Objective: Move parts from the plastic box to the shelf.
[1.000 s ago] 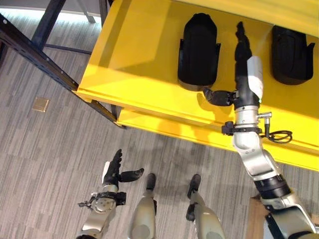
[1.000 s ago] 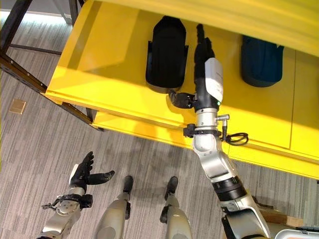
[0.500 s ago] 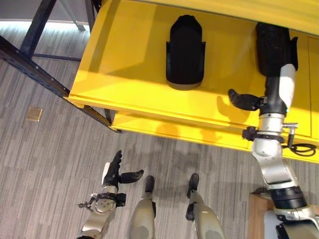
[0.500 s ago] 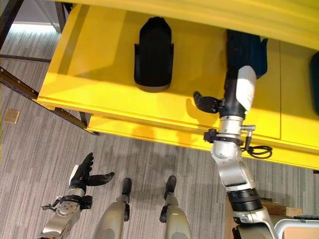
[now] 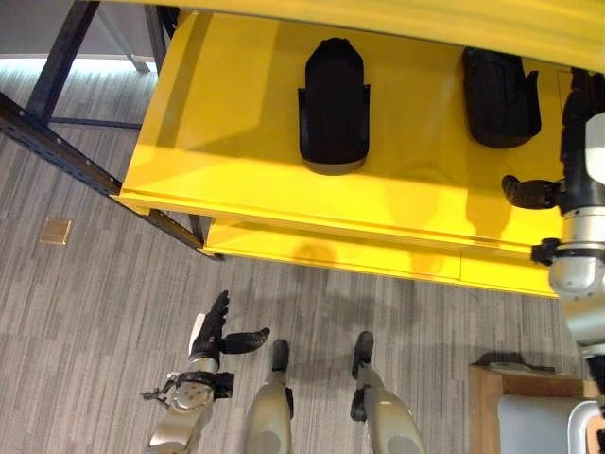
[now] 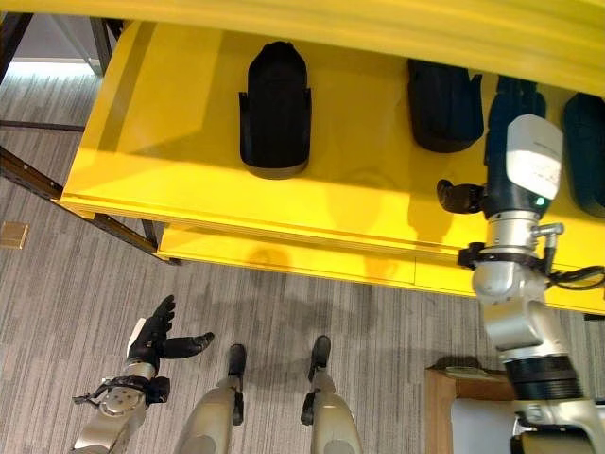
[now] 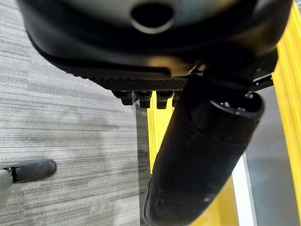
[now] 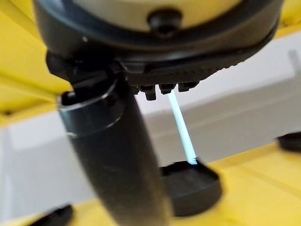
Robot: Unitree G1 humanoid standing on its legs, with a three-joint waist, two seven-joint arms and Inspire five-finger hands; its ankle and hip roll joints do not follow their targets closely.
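A yellow shelf (image 5: 236, 113) carries black moulded parts lying flat: one (image 5: 333, 104) near its middle, a second (image 5: 501, 85) to the right, and a third (image 6: 588, 142) at the far right edge. My right hand (image 6: 506, 199) is raised over the shelf between the second and third parts, fingers straight and thumb out to the side, holding nothing. In its wrist view a black part (image 8: 190, 186) rests on the yellow surface past the thumb. My left hand (image 5: 216, 331) hangs low over the floor, open and empty.
A dark steel frame post (image 5: 57, 132) runs diagonally at the shelf's left. A small brass plate (image 5: 55, 230) is set in the grey floor. A pale box on a wooden stand (image 5: 525, 416) sits at the lower right.
My right hand has moved right along the shelf, from between the first two parts to beyond the second one. The camera has also swung right. The left hand stays put.
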